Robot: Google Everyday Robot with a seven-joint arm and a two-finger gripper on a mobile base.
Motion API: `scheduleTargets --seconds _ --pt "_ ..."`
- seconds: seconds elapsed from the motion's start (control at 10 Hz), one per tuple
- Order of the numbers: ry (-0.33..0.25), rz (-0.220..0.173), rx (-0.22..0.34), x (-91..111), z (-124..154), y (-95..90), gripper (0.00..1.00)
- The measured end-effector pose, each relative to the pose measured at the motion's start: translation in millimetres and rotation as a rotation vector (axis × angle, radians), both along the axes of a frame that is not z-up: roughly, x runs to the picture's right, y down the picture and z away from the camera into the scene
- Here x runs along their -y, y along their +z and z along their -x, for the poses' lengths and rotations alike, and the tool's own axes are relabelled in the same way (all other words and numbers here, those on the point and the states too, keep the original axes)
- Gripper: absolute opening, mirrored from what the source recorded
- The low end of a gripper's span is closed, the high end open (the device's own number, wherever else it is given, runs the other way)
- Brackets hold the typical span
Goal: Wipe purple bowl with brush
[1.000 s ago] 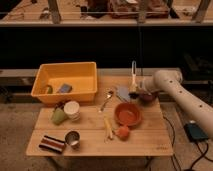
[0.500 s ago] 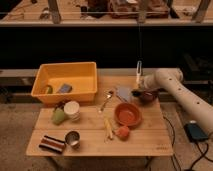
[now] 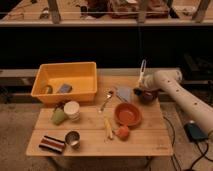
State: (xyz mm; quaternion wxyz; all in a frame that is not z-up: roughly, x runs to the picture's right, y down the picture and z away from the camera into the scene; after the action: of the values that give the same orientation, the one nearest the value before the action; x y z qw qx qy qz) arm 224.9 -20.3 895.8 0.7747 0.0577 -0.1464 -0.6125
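Since the earlier frames, your arm has carried the brush (image 3: 143, 67) a little to the right, from above the grey pad (image 3: 124, 93) towards the purple bowl (image 3: 147, 96).

In the camera view, the gripper (image 3: 141, 84) sits at the right rear of the table (image 3: 145, 142), just above the far-left rim of the purple bowl. It is clenched on the brush, whose pale handle stands almost upright above it. You cannot see the brush head; it is lost behind the gripper and the dark bowl, so you cannot tell whether it touches the bowl. The white arm covers the bowl's rear side and runs out of the picture at the right edge.

In front of the purple bowl lies the wider orange bowl (image 3: 127, 115), with the spoon (image 3: 106, 100) to its left. The yellow bin (image 3: 65, 80) fills the left rear corner; a blue block and a green object lie inside it. The striped object (image 3: 51, 144) at the front left is hard to make out.
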Motion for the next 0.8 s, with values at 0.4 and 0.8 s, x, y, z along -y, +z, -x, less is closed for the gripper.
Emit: scheduleTargets --seconds 0.4,0.8 --pt "0.093 -0.049 -0.015 7.2 -46.3 -3.0 0.17" --pt "0.144 -0.035 0.011 11.1 -59.8 4.4 0.17"
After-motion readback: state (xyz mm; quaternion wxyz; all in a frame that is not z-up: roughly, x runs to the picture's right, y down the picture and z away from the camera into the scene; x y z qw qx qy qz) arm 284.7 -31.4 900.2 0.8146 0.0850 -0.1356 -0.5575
